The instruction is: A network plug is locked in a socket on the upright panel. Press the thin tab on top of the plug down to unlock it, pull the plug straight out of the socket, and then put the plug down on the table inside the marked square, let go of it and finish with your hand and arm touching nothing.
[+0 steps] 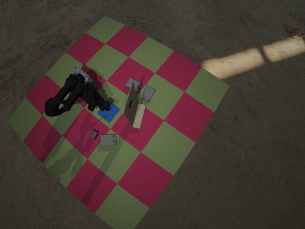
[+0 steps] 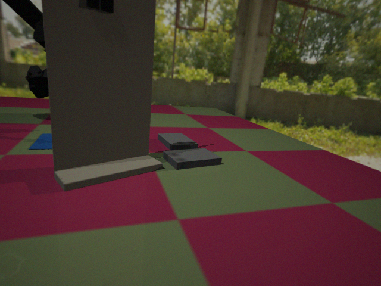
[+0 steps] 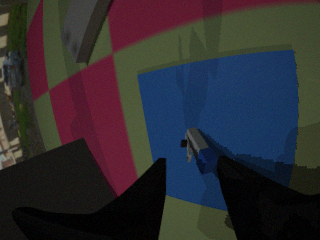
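Note:
My gripper (image 1: 107, 109) (image 3: 192, 164) is open over the blue marked square (image 1: 109, 119) (image 3: 250, 90), fingertips pointing down. The plug (image 1: 108, 112) (image 3: 196, 142), pale at its front with a blue rear part, is out of the socket and within the square's outline. In the wrist view its rear part is between the fingertips, close to or touching the right finger; the left finger is apart from it. I cannot tell whether it lies fully flat on the table. The upright panel (image 1: 133, 108) (image 2: 101, 77) stands beside the square, with its dark socket opening (image 1: 130, 103) (image 2: 100, 5) empty.
The panel's flat foot (image 1: 139, 115) (image 2: 107, 172) rests on the checkered table. Two grey slabs (image 1: 147, 94) (image 2: 193, 156) lie by the panel's far end. Another grey slab (image 1: 107, 139) (image 3: 82, 27) and a small grey block (image 1: 93, 134) lie on the square's other side.

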